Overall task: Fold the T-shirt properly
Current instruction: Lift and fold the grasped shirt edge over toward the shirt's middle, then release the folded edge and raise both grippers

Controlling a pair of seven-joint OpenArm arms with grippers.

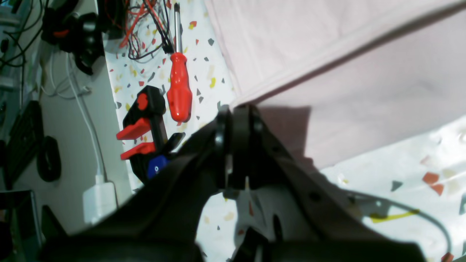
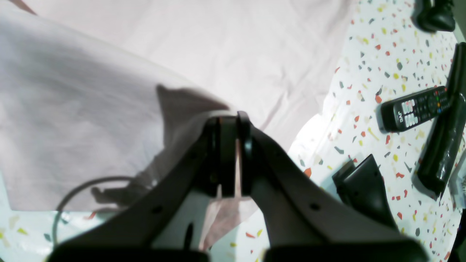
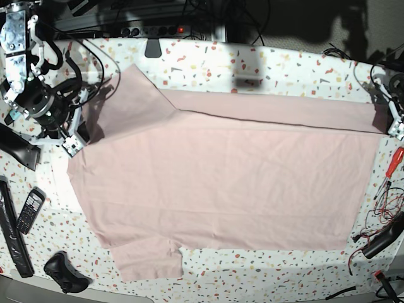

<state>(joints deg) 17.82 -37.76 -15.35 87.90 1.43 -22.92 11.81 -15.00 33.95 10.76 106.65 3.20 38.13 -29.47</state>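
on the speckled table (image 3: 265, 60) the t-shirt (image 3: 227, 183) lies spread; left pincer (image 1: 230, 109) and right pincer (image 2: 228, 120) each clamp its far-edge fold.

White terrazzo-patterned tabletop (image 3: 284, 63) speckled with red, yellow and grey chips, brightly lit from above; dark background behind its far edge holds a black power strip (image 3: 148, 29) and tangled cables.
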